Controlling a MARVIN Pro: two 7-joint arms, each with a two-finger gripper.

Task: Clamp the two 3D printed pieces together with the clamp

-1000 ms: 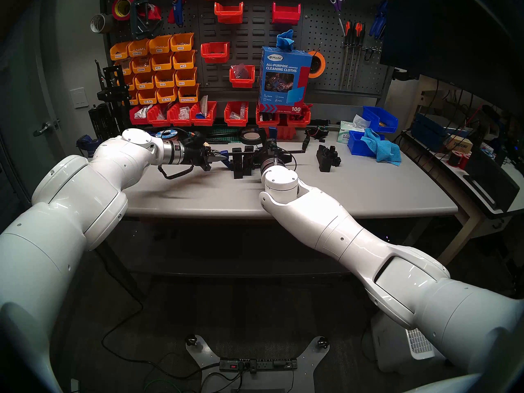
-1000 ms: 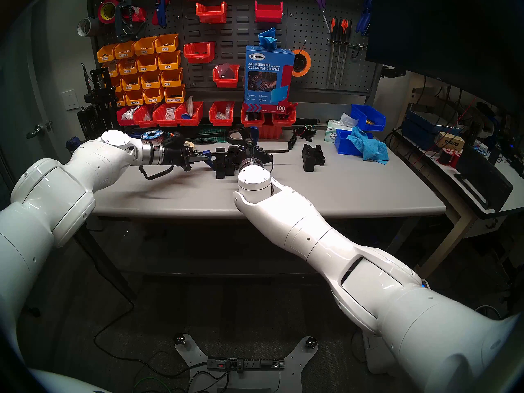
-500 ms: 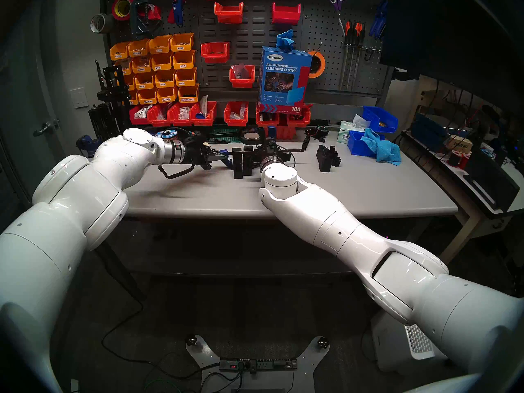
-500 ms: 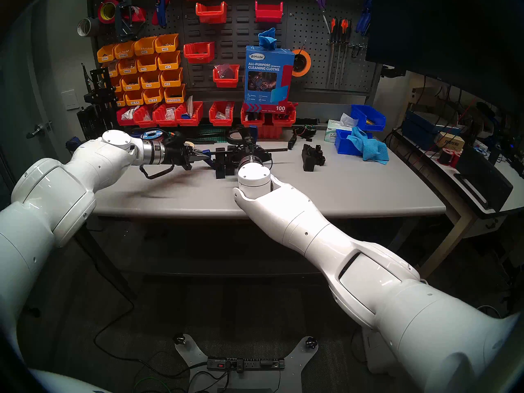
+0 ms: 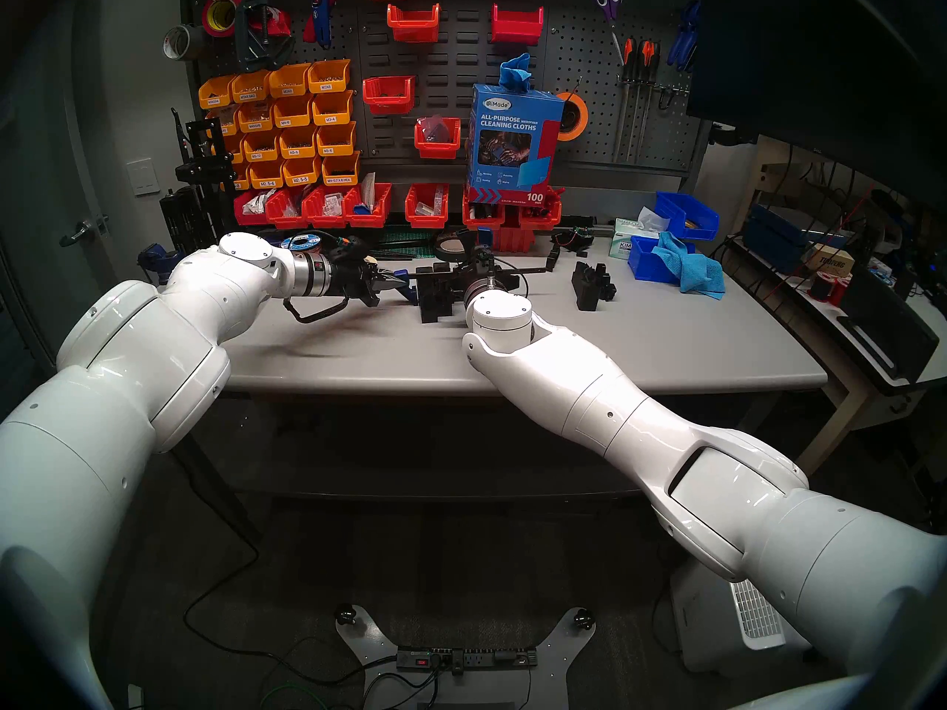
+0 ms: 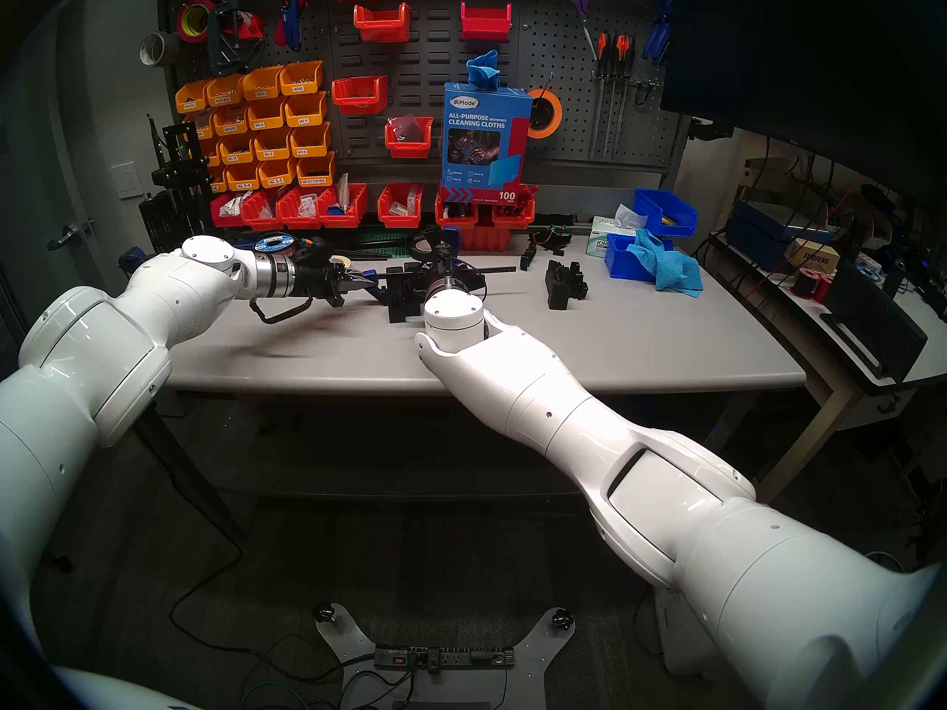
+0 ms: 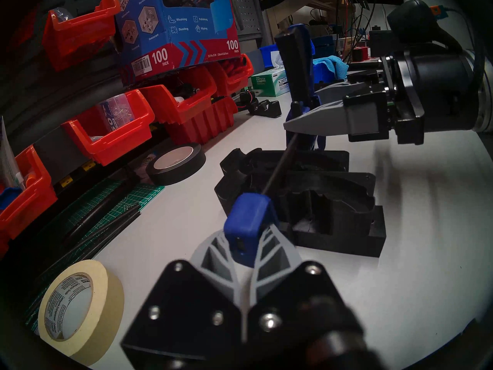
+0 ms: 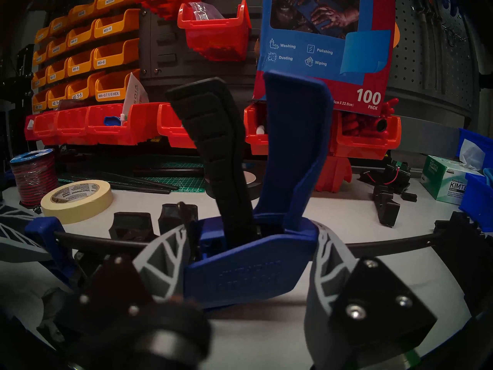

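Note:
The clamp (image 5: 533, 271) hangs level over the table, its thin black bar running left to right. My left gripper (image 7: 246, 244) is shut on the blue end jaw (image 7: 246, 222). My right gripper (image 8: 245, 257) is shut on the blue sliding body (image 8: 250, 273), whose black trigger (image 8: 218, 147) and blue handle (image 8: 293, 147) stick up toward the pegboard. The two 3D printed pieces (image 5: 435, 296), matte black, stand side by side on the table under the bar (image 7: 277, 169), between the clamp's two jaws. Whether the jaw pads touch them is hidden.
A bulkier black part with prongs (image 5: 592, 286) stands to the right. Masking tape (image 7: 77, 305), black tape (image 7: 176, 166) and a green cutting mat (image 7: 106, 212) lie behind the pieces. Red bins (image 5: 369, 207) line the back. A blue bin with a cloth (image 5: 681, 263) sits far right.
My right gripper has moved a little left with the clamp's sliding body, closer to the two pieces. The bar's right end and my left arm have stayed put.

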